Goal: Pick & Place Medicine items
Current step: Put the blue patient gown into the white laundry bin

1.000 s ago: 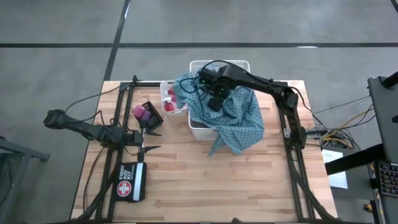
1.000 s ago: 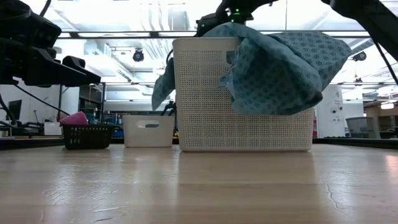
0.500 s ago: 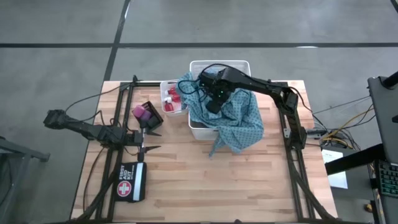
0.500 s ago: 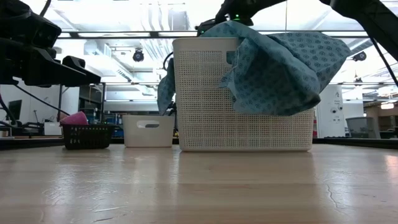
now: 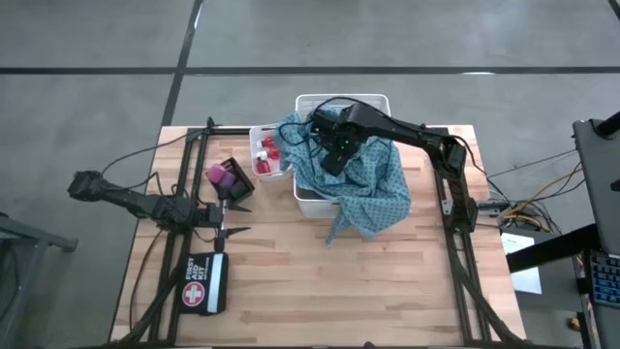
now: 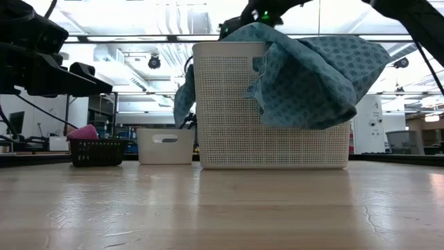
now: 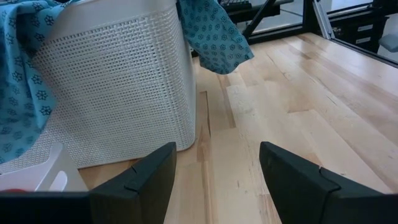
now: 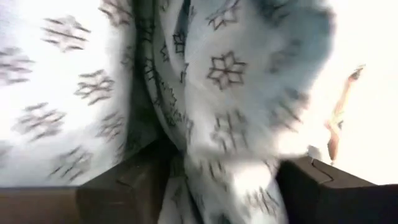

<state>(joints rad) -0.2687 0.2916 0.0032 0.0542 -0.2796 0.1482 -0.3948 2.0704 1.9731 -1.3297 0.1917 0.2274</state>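
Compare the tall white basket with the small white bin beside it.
The tall white basket has perforated, woven-looking walls; the small white bin has smooth walls with a handle slot. The basket stands far taller than the bin. A teal patterned cloth drapes over the basket, while the bin lies open, with red bottles showing inside. Both are white, rectangular and stand on the wooden table.

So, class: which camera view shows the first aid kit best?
The high view: the first aid kit lies flat near the table's front left, its red cross label facing up, beside the left gripper. The low view and both wrist views do not show it.
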